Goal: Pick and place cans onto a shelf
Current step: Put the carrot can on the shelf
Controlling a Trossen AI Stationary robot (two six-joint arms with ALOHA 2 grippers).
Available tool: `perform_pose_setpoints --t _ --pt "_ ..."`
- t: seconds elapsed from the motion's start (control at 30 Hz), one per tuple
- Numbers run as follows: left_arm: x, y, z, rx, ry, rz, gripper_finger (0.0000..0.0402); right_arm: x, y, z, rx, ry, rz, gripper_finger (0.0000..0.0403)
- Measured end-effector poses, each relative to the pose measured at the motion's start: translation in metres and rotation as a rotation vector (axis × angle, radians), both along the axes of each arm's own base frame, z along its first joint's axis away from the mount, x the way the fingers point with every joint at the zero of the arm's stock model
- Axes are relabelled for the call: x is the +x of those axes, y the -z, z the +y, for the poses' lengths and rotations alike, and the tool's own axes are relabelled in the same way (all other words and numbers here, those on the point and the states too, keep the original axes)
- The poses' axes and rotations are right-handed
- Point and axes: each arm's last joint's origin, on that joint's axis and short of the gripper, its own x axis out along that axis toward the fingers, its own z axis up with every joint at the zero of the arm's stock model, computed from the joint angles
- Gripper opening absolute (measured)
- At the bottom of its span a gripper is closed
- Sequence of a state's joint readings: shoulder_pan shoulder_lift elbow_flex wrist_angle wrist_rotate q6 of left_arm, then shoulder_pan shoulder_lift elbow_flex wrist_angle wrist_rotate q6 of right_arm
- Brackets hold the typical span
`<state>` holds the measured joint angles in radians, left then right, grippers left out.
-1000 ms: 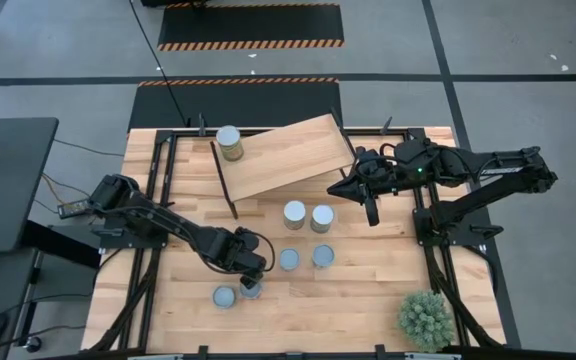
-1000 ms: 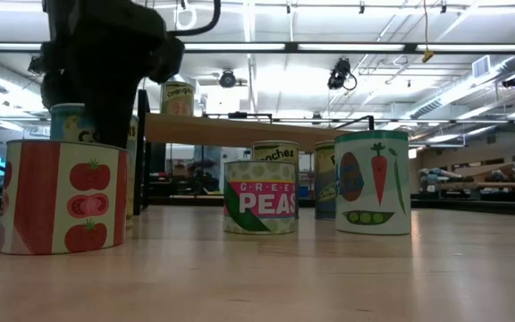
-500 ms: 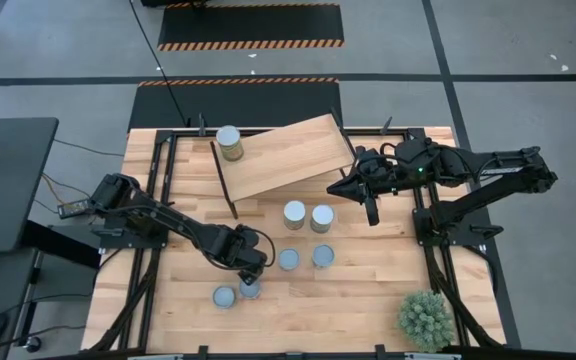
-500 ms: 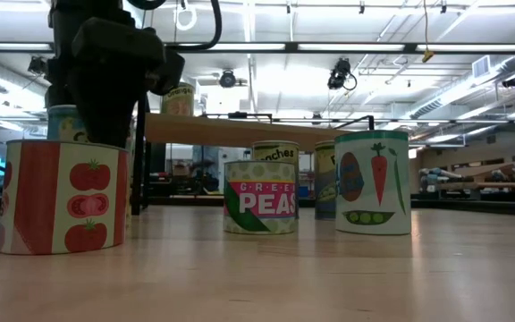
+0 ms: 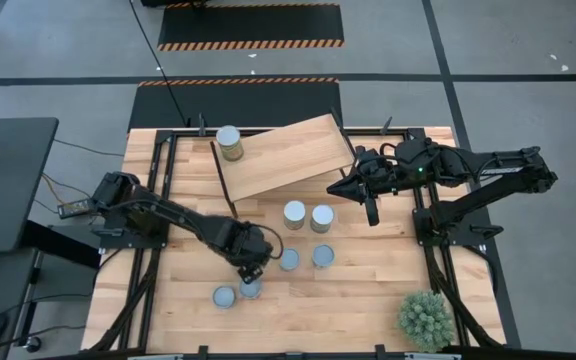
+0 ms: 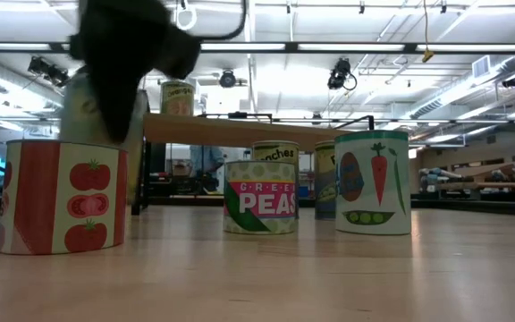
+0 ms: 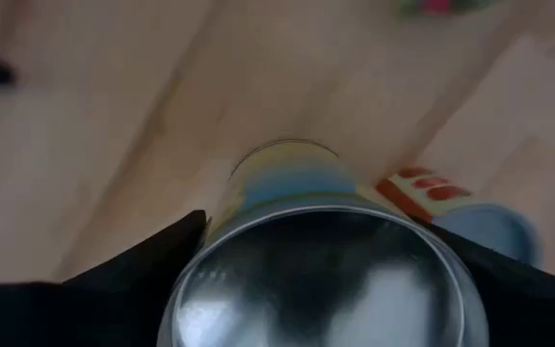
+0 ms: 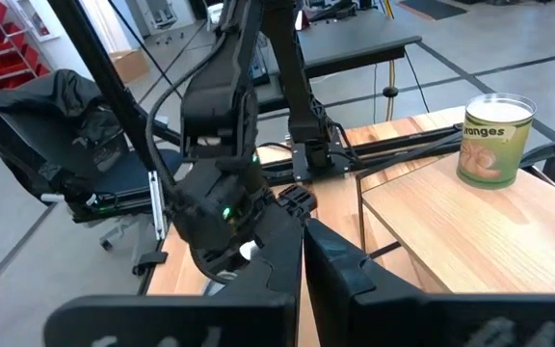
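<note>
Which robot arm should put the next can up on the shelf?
Left. Its pincer is shut on a can, lifted off the table in the low view. The right pincer waits beside the shelf, holding nothing.

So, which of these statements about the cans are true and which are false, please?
1. One can stands on the shelf. True.
2. The left gripper holds a can. True.
3. The right gripper holds a can. False: it holds nothing and waits by the shelf's end.
4. The plant stands on the shelf. False: it stands on the table, near a corner.
5. The peas can lies on its side. False: it stands upright.
</note>
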<state>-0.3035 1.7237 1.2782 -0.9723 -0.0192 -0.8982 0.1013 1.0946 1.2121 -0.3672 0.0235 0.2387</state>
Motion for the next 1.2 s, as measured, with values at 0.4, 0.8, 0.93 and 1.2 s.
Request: perform_pose_setpoints --t 0.4,0.8,0.93,1.2 --pt "0.033 -0.096 0.045 0.026 0.213 -0.217 0.0312 -0.013 -0.005 -0.009 0.016 0.040 -0.002 0.0022" --pt "0.038 -0.165 0.123 0.168 0.226 -0.432 0.0312 -0.023 -0.010 -0.027 0.034 0.114 -0.023 0.0022" --pt "0.033 -0.171 0.155 0.268 0.235 -0.426 0.0312 -0.021 -0.009 -0.029 0.024 0.119 -0.016 0.0022" --pt "0.033 -0.158 0.216 0.444 0.273 -0.316 0.0312 -0.020 -0.008 -0.036 0.019 0.152 -0.012 0.0022"
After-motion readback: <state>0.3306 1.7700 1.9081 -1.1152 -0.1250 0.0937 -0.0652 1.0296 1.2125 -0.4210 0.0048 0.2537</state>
